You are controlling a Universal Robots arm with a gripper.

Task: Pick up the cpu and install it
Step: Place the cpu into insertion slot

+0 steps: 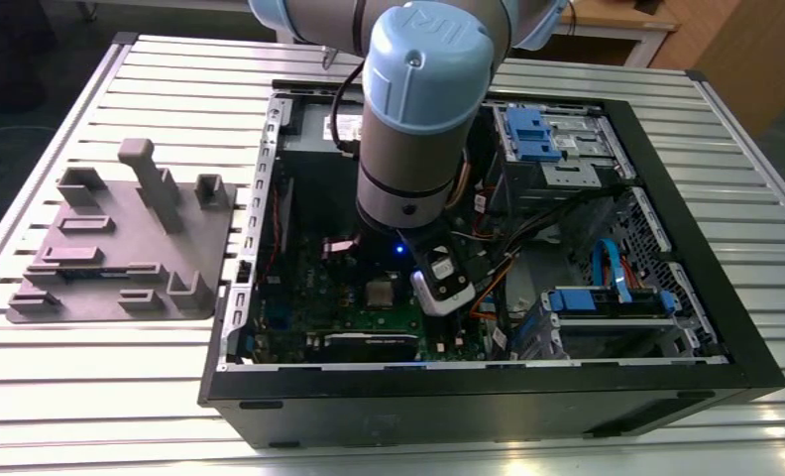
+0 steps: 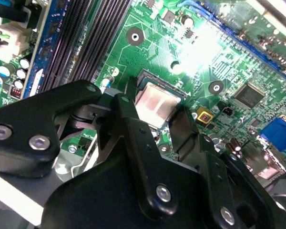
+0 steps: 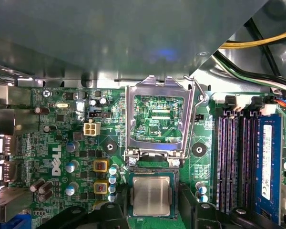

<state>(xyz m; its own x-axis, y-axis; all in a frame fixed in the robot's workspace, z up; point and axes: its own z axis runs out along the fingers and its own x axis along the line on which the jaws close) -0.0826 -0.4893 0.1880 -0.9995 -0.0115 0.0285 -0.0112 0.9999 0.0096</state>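
Observation:
The cpu (image 3: 151, 193), a small square chip with a silvery-grey top, lies flat in its socket on the green motherboard (image 3: 62, 143). It also shows in the second wrist view (image 2: 155, 101) and the exterior view (image 1: 382, 291). My gripper (image 3: 152, 206) (image 2: 155, 112) hangs over it, open, with one black finger (image 3: 112, 212) on each side of the chip and a thin gap at each edge. The silver socket frame (image 3: 157, 90) stands flipped up just beyond the chip, its lever (image 3: 196, 100) released. The arm (image 1: 412, 129) reaches down into the computer case.
The black open case (image 1: 710, 327) walls in the board. Memory slots (image 3: 238, 162) and a blue memory stick (image 3: 269, 162) run beside the socket. Cables (image 3: 257, 47) and blue drive bays (image 1: 551, 139) crowd the far side. A grey fixture tray (image 1: 115, 248) sits on the slatted table.

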